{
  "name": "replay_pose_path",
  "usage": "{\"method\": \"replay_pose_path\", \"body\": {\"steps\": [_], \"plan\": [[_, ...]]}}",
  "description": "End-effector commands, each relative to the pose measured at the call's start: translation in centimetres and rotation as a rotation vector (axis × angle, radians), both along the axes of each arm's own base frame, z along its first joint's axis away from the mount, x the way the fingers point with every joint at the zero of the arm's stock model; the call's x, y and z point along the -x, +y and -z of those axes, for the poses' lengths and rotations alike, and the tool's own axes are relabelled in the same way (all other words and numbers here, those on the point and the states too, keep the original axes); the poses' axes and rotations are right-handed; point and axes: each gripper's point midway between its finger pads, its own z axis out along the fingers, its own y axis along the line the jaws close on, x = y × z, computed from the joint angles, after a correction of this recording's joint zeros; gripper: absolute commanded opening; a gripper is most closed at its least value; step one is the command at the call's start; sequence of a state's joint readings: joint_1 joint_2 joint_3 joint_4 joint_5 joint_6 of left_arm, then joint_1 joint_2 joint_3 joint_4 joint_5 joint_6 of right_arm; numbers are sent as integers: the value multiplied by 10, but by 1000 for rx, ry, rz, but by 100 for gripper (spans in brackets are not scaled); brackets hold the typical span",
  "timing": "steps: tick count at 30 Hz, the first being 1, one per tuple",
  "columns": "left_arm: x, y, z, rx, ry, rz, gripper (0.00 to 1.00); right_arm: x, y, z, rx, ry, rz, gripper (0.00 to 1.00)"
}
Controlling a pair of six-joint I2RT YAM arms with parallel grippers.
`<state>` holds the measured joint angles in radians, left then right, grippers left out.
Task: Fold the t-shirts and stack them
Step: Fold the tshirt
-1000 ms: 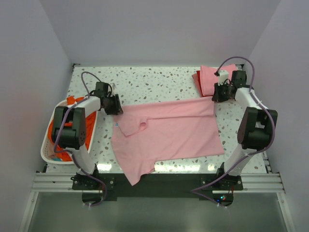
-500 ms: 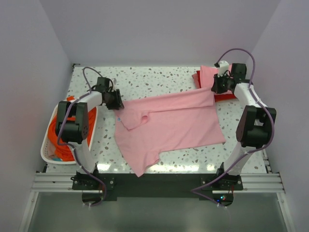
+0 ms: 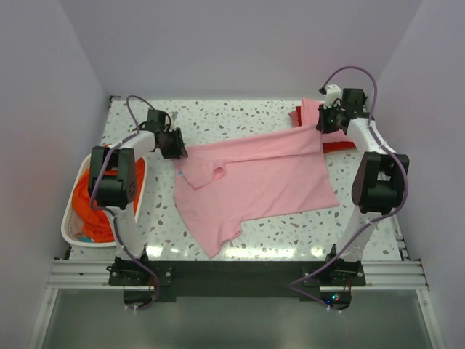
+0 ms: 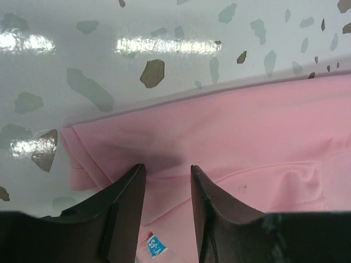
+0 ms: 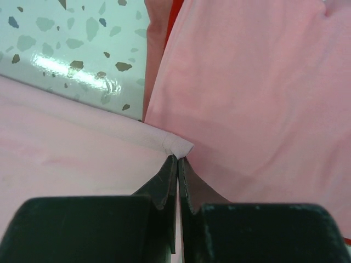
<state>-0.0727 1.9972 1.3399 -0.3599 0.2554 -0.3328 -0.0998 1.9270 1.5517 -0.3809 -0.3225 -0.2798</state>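
On pink t-shirt (image 4: 247,142), unreadable label (image 4: 155,247)

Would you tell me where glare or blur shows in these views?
Top external: even light, with bright reflections on the near edge of the table, below the pink t-shirt. Left wrist: white glare streaks on the table, and the left claw is dark and soft-edged. Right wrist: one glare patch upper left, and the right claw is blurred near the lens.

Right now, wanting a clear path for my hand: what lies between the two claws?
The light pink t-shirt, spread from the left claw to the right claw; the top view shows it.
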Motion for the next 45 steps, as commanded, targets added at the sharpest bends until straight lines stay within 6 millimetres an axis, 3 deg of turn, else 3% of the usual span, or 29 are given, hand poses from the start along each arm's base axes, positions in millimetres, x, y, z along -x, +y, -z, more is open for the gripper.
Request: {"method": "replay_pose_path", "body": {"steps": [1,4,6,7,9,10,11,12,13,14,15,16,17,18,19,20,21,22,23,24,25,27,28,31,34,37,40,45], "plan": [[-9,3,2,6,8,15,45,-27,-11,-26,33,-82,70,3],[-12,-1,-2,21,-20,44,49,-30,-14,-21,46,-66,85,23],[-16,-2,-22,24,-82,60,53,-30,-16,-27,53,-81,92,29],[-23,-2,-46,19,-154,66,60,-30,-16,-31,55,-89,93,30],[-27,0,-71,5,-229,78,65,-30,-17,-47,63,-122,92,32],[-28,0,-100,-1,-302,87,66,-28,-16,-51,64,-128,86,32],[-27,1,-112,-8,-337,95,66,-25,-15,-58,67,-141,76,33],[-25,1,-124,-19,-371,111,67,-17,-10,-67,55,-151,45,34],[-20,-1,-153,-15,-443,127,67,-11,-3,-73,41,-157,7,35],[-12,-2,-156,-13,-456,146,68,-3,5,-75,48,-163,-68,39],[-5,-4,-164,-10,-480,166,68,18,16,-83,41,-146,-147,42],[8,-8,-188,2,-535,185,68,38,40,-78,-32,-130,-290,42],[24,-19,-181,25,-521,225,69,52,51,-79,-8,-156,-432,45],[35,-25,-183,35,-520,248,69,93,67,-65,-62,-73,-549,53],[55,-33,-187,45,-506,276,69,114,77,-60,-84,-60,-644,54],[74,-48,-174,49,-456,306,68,134,90,-57,-63,-124,-841,55],[88,-57,-167,45,-416,323,65,186,100,-34,-146,17,-930,56],[114,-64,-157,39,-341,352,64,208,105,-29,-150,24,-1013,56],[140,-84,-142,26,-275,384,63,226,108,-21,-113,-28,-1156,56],[157,-92,-133,16,-234,390,59,261,113,-5,-173,47,-1200,55],[188,-111,-130,13,-202,457,58,272,115,-4,-154,8,-1251,55],[229,-120,-106,9,-98,463,56,294,116,10,-170,36,-1268,55],[259,-130,-100,-14,-66,523,56,296,116,10,-164,39,-1249,55],[318,-127,-75,-112,67,555,54,291,109,20,-109,64,-1203,54],[360,-119,-59,-220,145,569,54,283,100,28,-74,129,-1112,54],[384,-112,-48,-335,188,584,54,274,96,32,-65,156,-1068,54],[395,-116,-37,-387,203,612,54,271,96,33,-77,178,-1041,54],[385,-124,-25,-447,175,615,53,270,93,35,-64,190,-1022,54]]}}
